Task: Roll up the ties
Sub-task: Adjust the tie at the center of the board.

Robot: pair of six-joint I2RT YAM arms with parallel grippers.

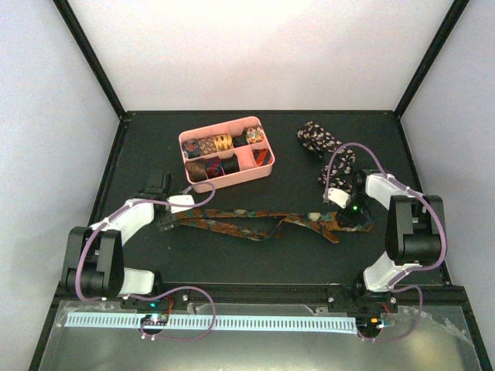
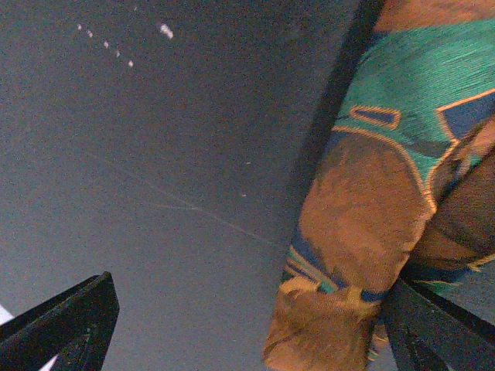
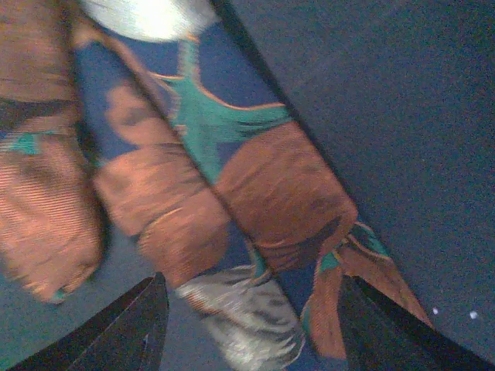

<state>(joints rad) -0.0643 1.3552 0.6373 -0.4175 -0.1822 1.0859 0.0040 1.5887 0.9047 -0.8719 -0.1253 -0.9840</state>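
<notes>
Two ends, one patterned tie [image 1: 224, 224] stretched flat along the surface [image 1: 232, 263], not yet rolled.
Your left fingers [image 2: 69, 321] and right fingers [image 3: 387, 332] gape wide, holding nothing; pinch one end and start rolling.

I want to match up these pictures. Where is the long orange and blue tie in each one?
Top external: the tie lies stretched sideways across the middle of the dark table.
Left wrist: along the right side, top to bottom.
Right wrist: fills the left and middle.
Shared landmark: the dark table under it.
</notes>
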